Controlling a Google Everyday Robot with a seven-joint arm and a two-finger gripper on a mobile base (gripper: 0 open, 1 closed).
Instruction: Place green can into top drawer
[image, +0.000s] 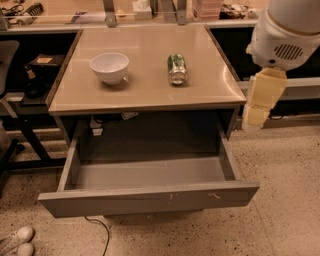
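Observation:
The green can (177, 68) lies on its side on the beige tabletop (150, 90), right of centre, with a shiny silver end facing me. The top drawer (150, 199) is pulled out wide below the tabletop; it is grey and empty inside, with small white scuffs on its front. My gripper (260, 102) hangs off the white arm housing (287, 35) at the right edge of the table. It is beside the table's right front corner, apart from the can and holding nothing I can see.
A white bowl (109, 67) stands on the tabletop left of the can. Dark shelving and a chair (7, 100) are at the left. White shoes (15, 241) lie on the speckled floor at the bottom left. A cable (100, 230) runs under the drawer.

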